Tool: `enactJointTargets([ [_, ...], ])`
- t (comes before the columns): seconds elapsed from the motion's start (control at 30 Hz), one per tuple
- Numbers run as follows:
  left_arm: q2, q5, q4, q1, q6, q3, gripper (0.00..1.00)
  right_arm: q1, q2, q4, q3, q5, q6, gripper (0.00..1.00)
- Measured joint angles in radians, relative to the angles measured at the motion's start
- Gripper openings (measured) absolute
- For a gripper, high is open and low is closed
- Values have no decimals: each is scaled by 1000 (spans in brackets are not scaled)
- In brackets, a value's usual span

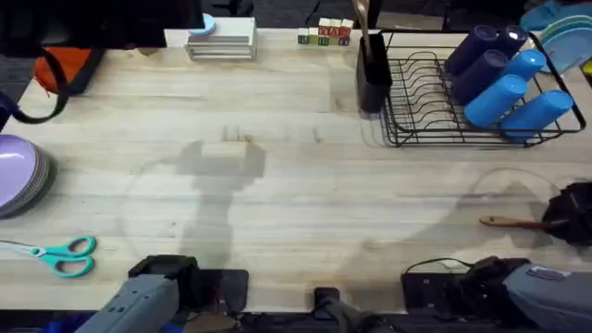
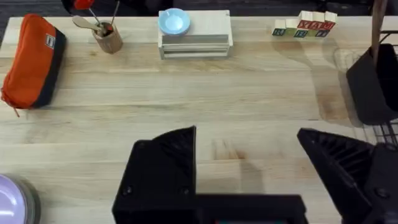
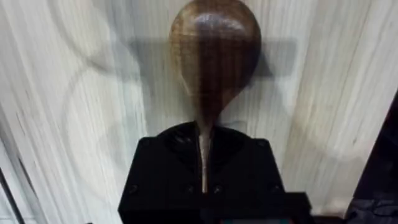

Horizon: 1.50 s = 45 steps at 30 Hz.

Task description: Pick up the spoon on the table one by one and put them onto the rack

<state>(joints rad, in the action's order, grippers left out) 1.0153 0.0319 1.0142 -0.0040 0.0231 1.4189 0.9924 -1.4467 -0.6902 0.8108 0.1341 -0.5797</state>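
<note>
Gripping the spoon (image 3: 214, 56) by its slim handle at the table's (image 1: 305, 185) near right, your right gripper (image 3: 204, 163) is clamped; it's light, stiff wood, so hold firmly mid-handle.

The spoon (image 3: 215, 59) has its thin handle hidden under the right gripper (image 3: 204, 168). The picture's edge cuts off the purple plates (image 1: 18, 174).

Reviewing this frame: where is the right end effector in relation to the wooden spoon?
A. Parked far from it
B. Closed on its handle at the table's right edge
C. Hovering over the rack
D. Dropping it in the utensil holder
B: the right end effector is shut on the spoon handle, low over the table.
</note>
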Motion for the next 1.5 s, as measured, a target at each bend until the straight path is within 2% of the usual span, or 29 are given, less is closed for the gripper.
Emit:
enactJointTargets([
  [0.13, 0, 0, 0, 0, 0, 0, 993, -3, 3, 0, 0, -1, 13, 34],
  [0.23, 0, 0, 0, 0, 0, 0, 993, -62, 49, 2, 0, -68, 108, 33],
  [0.7, 0, 2, 0, 0, 0, 0, 993, -94, 394, 2, 0, -98, 177, 32],
  [0.73, 0, 2, 0, 0, 0, 0, 993, -94, 465, 9, 0, -98, 182, 32],
  [0.87, 0, 2, 0, 0, 0, 0, 993, -117, 558, 58, 0, -98, 222, 32],
  [1.03, 0, 2, 0, 0, 0, 0, 993, -203, 655, 159, 1, -98, 279, 32],
  [1.17, 0, 2, 0, 0, 0, 0, 993, -305, 698, 267, 10, -98, 298, 32],
  [1.3, 0, 2, 0, 0, 0, 0, 993, -425, 703, 372, 29, -98, 304, 32],
  [1.5, 0, 2, 0, 0, 0, 0, 993, -626, 672, 641, 40, -98, 319, 32],
])
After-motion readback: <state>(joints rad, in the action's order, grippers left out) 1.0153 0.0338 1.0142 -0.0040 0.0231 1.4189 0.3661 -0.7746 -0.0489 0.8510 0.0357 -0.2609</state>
